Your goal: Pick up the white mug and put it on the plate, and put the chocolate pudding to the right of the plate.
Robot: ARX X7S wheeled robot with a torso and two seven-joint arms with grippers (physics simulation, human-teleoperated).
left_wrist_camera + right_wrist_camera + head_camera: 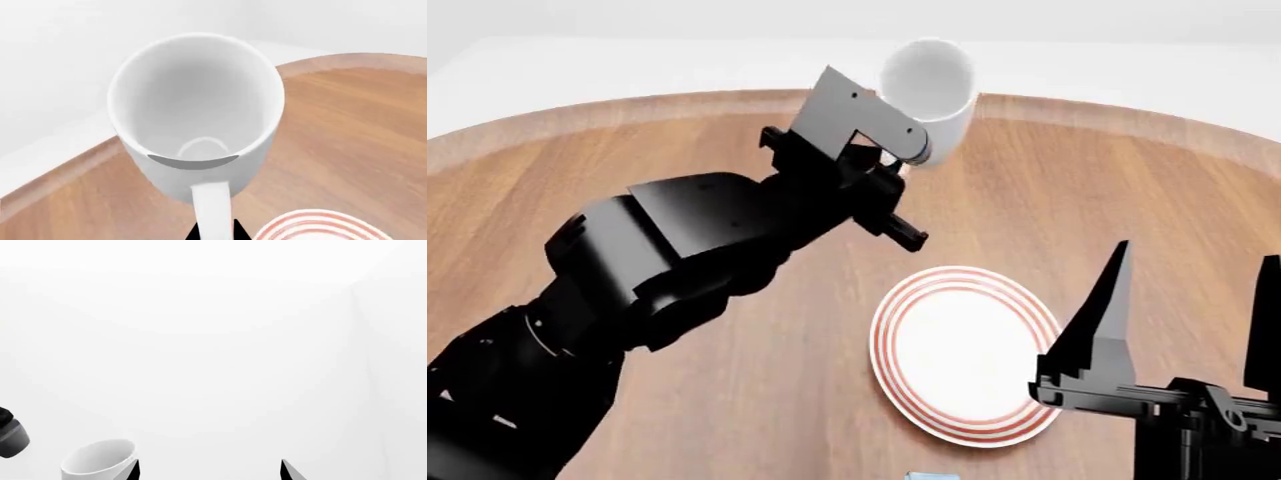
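White glossy mug (197,117): handle clamped in left gripper (215,231), seen in the head and wrist views.
Right gripper (1188,330): wide, empty.
Red-ringed round plate (968,352): partly cut off at the wrist.

- White mug (932,95): plain glossy white ceramic, one loop handle, no markings. Raised clear of the wooden table (694,150), tilted, with its open mouth toward the head camera. Interior appears empty in the left wrist view. Held by its handle in the left gripper (894,160). Positioned above the far part of the table, beyond the plate and apart from it.
- Plate (966,352): round, white, thin concentric red rings around the rim. Lies flat on the table, nothing on it.
- Chocolate pudding (932,475): only a light blue sliver shows at the head view's lower edge, near the plate; pose cannot be determined.
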